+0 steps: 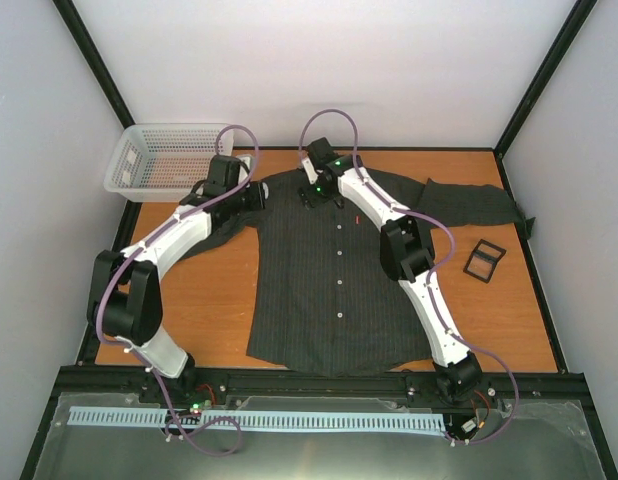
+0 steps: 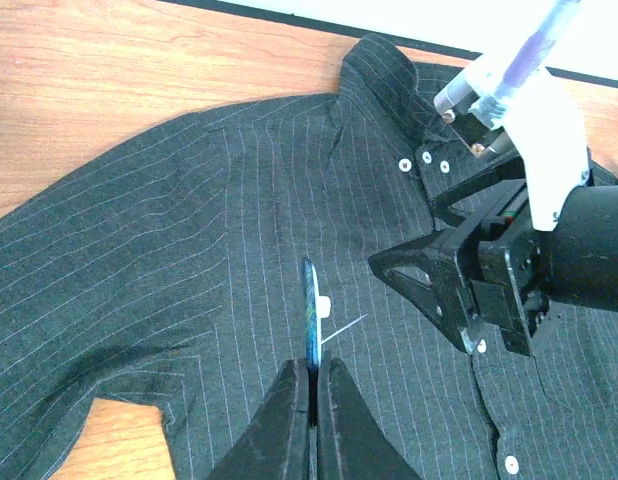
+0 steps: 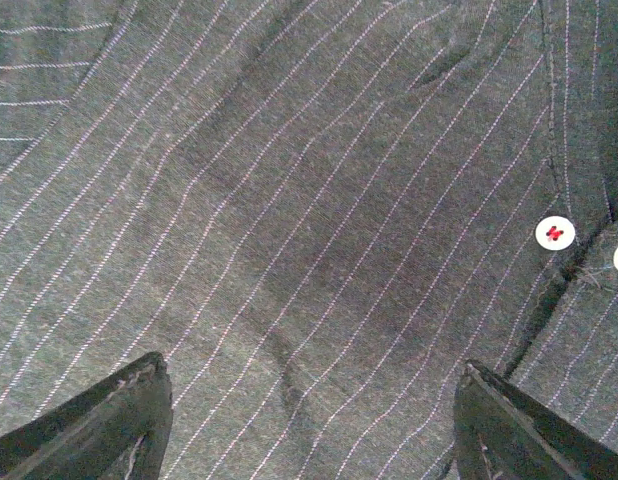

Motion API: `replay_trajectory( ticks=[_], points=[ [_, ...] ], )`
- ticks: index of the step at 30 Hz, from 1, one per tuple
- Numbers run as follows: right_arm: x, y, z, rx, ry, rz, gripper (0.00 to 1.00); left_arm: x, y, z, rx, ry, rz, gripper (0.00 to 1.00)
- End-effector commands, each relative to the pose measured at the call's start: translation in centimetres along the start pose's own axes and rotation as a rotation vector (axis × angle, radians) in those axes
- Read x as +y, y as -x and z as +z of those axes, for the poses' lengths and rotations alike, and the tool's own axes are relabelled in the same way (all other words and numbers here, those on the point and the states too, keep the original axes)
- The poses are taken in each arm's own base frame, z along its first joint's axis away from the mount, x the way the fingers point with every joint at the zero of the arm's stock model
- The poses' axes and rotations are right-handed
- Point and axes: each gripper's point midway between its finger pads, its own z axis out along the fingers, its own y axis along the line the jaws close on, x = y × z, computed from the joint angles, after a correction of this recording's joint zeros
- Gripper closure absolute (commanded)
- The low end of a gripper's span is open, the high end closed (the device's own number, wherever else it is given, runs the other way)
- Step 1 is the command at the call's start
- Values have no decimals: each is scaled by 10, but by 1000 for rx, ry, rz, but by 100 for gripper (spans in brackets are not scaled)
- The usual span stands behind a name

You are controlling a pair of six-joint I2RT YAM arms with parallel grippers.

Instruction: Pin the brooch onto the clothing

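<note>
The clothing [image 1: 329, 290], a dark pinstriped shirt, lies flat and face up on the wooden table. My left gripper [image 2: 315, 368] is shut on the brooch [image 2: 310, 310], a blue disc seen edge-on with a white clasp and a thin pin pointing right. The brooch hangs well above the shirt [image 2: 189, 220] near the left shoulder. My right gripper [image 3: 314, 385] stands open over the chest fabric [image 3: 319, 200] beside the collar, with nothing between its fingers. In the left wrist view the right gripper's black fingers [image 2: 439, 280] sit close to the right of the brooch.
A white plastic basket [image 1: 164, 155] stands at the back left corner. A small black square frame [image 1: 484, 260] lies on the table [image 1: 209, 300] right of the shirt. White buttons [image 3: 555, 233] run down the placket near my right gripper.
</note>
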Motion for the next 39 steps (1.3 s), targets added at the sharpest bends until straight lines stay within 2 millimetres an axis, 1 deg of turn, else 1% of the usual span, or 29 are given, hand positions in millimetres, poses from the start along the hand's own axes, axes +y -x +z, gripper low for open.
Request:
replay_trajectory(
  ticks=[1,5,9,11,14,16,18,21,24,26,30,31,33,36,38,39],
  points=[
    [-5,-16,15,53,-25,-4,25,-4,12,-17,-59,-16,29,99],
    [-2,-28,27,89,-9,5,25,-2,9,-19,-61,-8,33,99],
    [-3,-41,36,139,-9,15,27,-3,12,-22,-69,-10,35,99],
    [-2,-51,42,172,-6,21,31,-3,12,-23,-73,-12,39,99],
    [-2,-66,49,223,-8,33,43,-3,13,-24,-76,-11,40,99],
    [-1,-73,52,247,-8,37,55,-3,13,-24,-78,-9,40,99],
    [-2,-75,55,250,-13,34,67,-3,12,-23,-77,-10,40,99],
    [-2,-66,54,218,-11,30,85,-3,12,-22,-74,-12,41,99],
    [-1,-50,49,164,1,27,96,-4,15,-21,-80,-16,41,99],
    [3,-36,41,114,22,15,97,-6,17,-18,-84,-25,43,99],
    [6,-5,18,10,52,6,97,-10,15,-4,-65,-58,45,100],
    [7,4,9,-19,65,8,97,-13,21,-1,-88,-75,54,100],
    [9,13,-3,-63,99,17,97,-15,23,9,-92,-92,64,99],
    [11,16,-14,-112,162,46,97,-20,27,24,-99,-126,95,99],
    [13,16,-16,-138,213,53,97,-23,33,34,-120,-147,123,100],
    [15,9,-12,-128,237,60,97,-23,34,40,-130,-151,136,99]
  ],
)
